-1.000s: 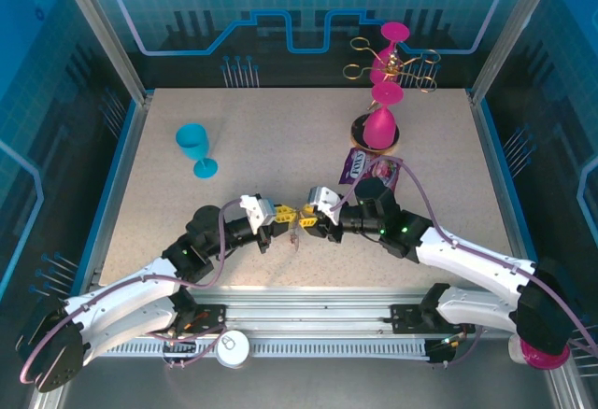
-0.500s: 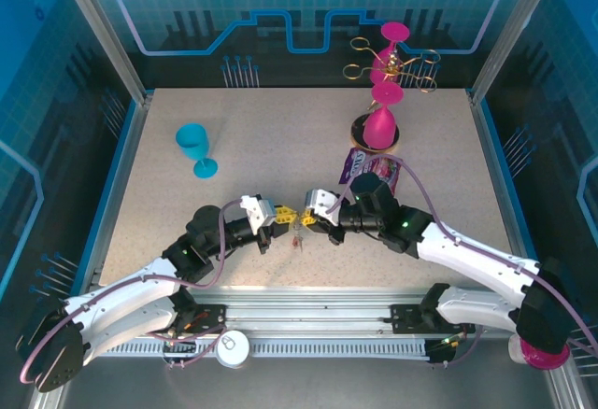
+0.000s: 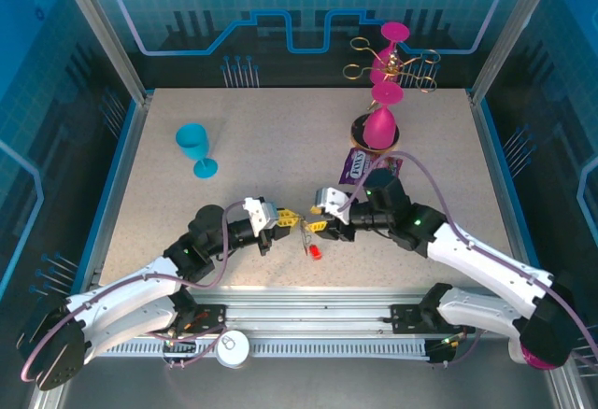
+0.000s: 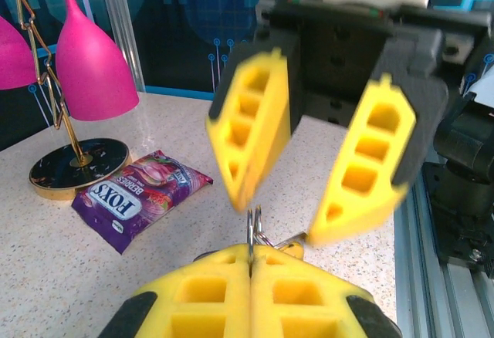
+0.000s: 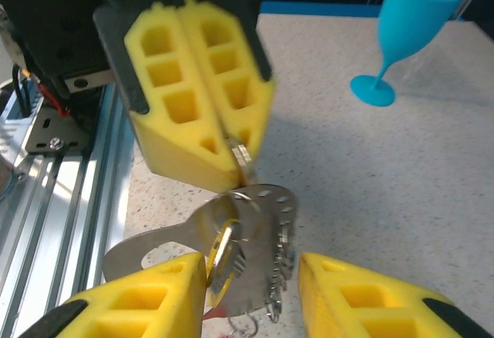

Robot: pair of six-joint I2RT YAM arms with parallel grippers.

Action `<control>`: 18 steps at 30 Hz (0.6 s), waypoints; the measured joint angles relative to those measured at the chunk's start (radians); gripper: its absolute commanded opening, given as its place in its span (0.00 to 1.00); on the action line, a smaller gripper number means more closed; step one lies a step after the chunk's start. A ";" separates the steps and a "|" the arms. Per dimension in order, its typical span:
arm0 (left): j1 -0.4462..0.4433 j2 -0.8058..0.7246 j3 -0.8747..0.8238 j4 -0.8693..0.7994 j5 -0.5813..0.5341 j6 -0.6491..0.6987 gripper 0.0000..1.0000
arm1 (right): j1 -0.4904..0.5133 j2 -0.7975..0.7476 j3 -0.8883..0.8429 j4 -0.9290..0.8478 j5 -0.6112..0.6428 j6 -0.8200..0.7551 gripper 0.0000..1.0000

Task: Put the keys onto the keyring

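Yellow fingers [image 5: 166,106] of the left gripper [image 5: 229,151] are pressed flat together. They are clenched on a small silver ring of the keyring [image 5: 244,159], which pokes out from their tips, its grey loop curving off to one side. Beneath it hang the keys [image 5: 258,257], a silver bunch with a yellow-headed key [image 5: 220,265] among them.

The right gripper [image 4: 282,214] faces the left one head-on, released, its jaws spread to either side of the bunch. One finger sits just beside the yellow head, though I cannot tell whether it touches.

Seen from above, both arms reach forward and bend inward, the grippers tip to tip over the table [image 3: 280,129] near its front middle. A red key head [image 3: 316,253] shows just below the bunch.
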 measured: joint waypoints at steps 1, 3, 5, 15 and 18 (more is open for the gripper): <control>0.000 0.002 0.000 0.000 0.003 0.001 0.00 | -0.017 -0.011 -0.002 0.007 -0.012 0.007 0.36; 0.000 0.004 0.000 -0.001 0.010 0.004 0.00 | -0.051 -0.023 -0.007 0.034 -0.050 0.030 0.35; 0.000 0.005 0.000 -0.001 0.017 0.003 0.00 | -0.064 -0.022 -0.011 0.060 -0.082 0.047 0.34; 0.000 0.006 0.000 0.002 0.044 0.003 0.00 | -0.064 0.075 -0.011 0.148 -0.227 0.097 0.30; 0.000 0.012 0.000 0.003 0.048 0.003 0.00 | -0.060 0.103 -0.011 0.156 -0.245 0.099 0.28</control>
